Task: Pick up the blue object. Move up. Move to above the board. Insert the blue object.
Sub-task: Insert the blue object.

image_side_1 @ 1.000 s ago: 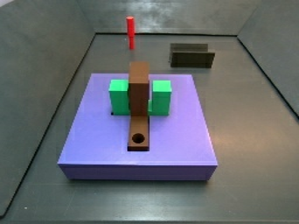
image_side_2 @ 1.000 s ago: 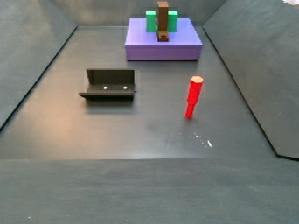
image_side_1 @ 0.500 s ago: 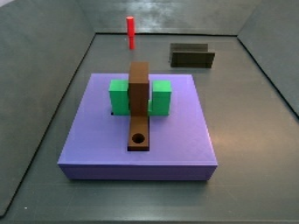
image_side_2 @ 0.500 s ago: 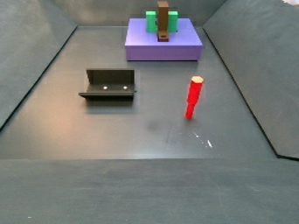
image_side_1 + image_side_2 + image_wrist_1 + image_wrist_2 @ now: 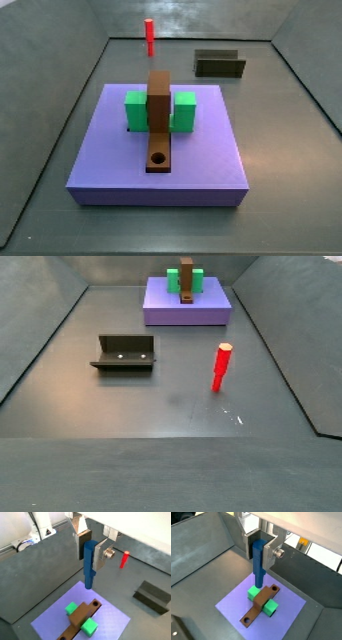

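Note:
My gripper (image 5: 91, 556) shows only in the wrist views and is out of both side views. It is shut on the blue object (image 5: 89, 562), a slim straight blue peg that hangs point down between the silver fingers; it also shows in a wrist view (image 5: 258, 562). Far below lies the board (image 5: 79, 615), a brown plank with a round hole (image 5: 95, 604) near one end, flanked by two green blocks (image 5: 71, 607). The peg's tip appears over the slab near the plank (image 5: 260, 604). The board shows in both side views (image 5: 159, 115) (image 5: 189, 284).
The board rests on a large lavender slab (image 5: 201, 160) (image 5: 187, 314). A slim red peg (image 5: 150, 37) (image 5: 221, 366) stands upright on the grey floor. The dark fixture (image 5: 219, 64) (image 5: 124, 353) stands apart from the slab. Grey walls enclose the floor.

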Motion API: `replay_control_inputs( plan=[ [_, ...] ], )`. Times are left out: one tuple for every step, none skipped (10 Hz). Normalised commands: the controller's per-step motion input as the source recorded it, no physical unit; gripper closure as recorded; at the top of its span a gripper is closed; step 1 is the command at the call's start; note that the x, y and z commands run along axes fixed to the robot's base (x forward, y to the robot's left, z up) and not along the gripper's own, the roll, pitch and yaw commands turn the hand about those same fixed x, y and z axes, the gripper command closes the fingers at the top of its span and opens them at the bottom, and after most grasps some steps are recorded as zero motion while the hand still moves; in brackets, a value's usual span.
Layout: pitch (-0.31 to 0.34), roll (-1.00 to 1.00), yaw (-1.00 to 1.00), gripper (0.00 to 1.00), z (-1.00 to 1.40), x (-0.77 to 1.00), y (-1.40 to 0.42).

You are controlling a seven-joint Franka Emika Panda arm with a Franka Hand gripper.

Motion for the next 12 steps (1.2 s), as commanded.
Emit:
replay_control_inputs(
  plan=[
    [0.0, 0.23, 0.09, 1.0, -0.31, 0.0, -0.83],
    [0.0, 0.24, 0.06, 1.0, -0.34, 0.0, -0.83],
    [0.0, 0.1, 0.04, 1.0, -0.36, 0.1, -0.8],
    [-0.049, -0.02, 0.0, 1.0, -0.47, 0.11, -0.59],
    [-0.08, -0.13, -0.01, 1.0, -0.49, 0.11, -0.45],
    [-0.126, -0.18, -0.06, 1.0, -0.52, 0.0, -0.39],
    [-0.061, -0.07, 0.0, 1.0, -0.48, 0.0, -0.33],
    [-0.001, 0.0, 0.0, 1.0, -0.43, 0.0, -0.21],
    [0.041, 0.0, -0.03, 1.0, -0.51, 0.04, -0.12],
    [0.059, 0.02, -0.1, 1.0, -0.54, 0.08, -0.17],
    [0.044, 0.0, -0.15, 1.0, -0.55, 0.15, -0.21],
    [0.003, 0.02, -0.18, 1.0, -0.51, 0.11, -0.28]
  ],
)
